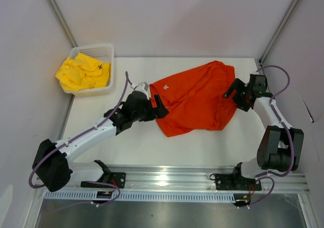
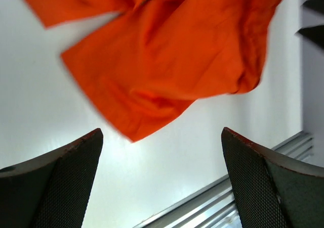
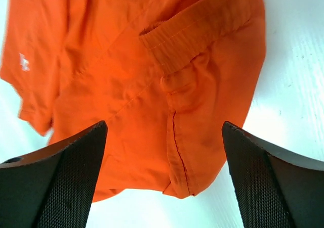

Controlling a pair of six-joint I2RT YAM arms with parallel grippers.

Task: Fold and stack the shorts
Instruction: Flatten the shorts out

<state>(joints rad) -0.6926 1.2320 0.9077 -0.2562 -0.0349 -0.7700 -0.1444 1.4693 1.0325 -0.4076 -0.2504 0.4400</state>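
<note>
1. Top view:
   - The orange-red shorts (image 1: 195,99) lie spread and rumpled on the table (image 1: 142,147), not folded. They are the reference for everything below.
   - The yellow shorts (image 1: 82,72) sit bunched in the white mesh basket (image 1: 101,50), well apart from the orange-red shorts, off their far-left side. Nothing is stacked.
   - The left gripper (image 1: 158,106) is at the left edge of the orange-red shorts. The right gripper (image 1: 230,91) is at their right edge. From up here I can't tell whether either one touches the cloth.
   - The metal rail (image 1: 167,180) runs along the near side of the orange-red shorts, apart from them.

2. Left wrist view:
   - The left gripper (image 2: 161,132) has its jaws spread wide, with nothing between the fingers (image 2: 66,182).
   - The orange-red shorts (image 2: 172,56) fill the upper part of the view, beyond the fingertips, and one corner of them points toward the gap. The cloth is blurred.
   - Bare table (image 2: 45,106) lies on the near side of that corner, with the rail (image 2: 212,202) nearer again.

3. Right wrist view:
   - The right gripper (image 3: 164,124) is also spread wide, pinching nothing.
   - The orange-red shorts (image 3: 116,76) lie on the table beyond its fingers (image 3: 66,182), with the cloth running into the gap between the two tips.
   - The elastic waistband (image 3: 197,31) is at upper right and a small white logo (image 3: 24,62) at the far left edge.
   - Bare table (image 3: 293,86) shows just right of the shorts.
</note>
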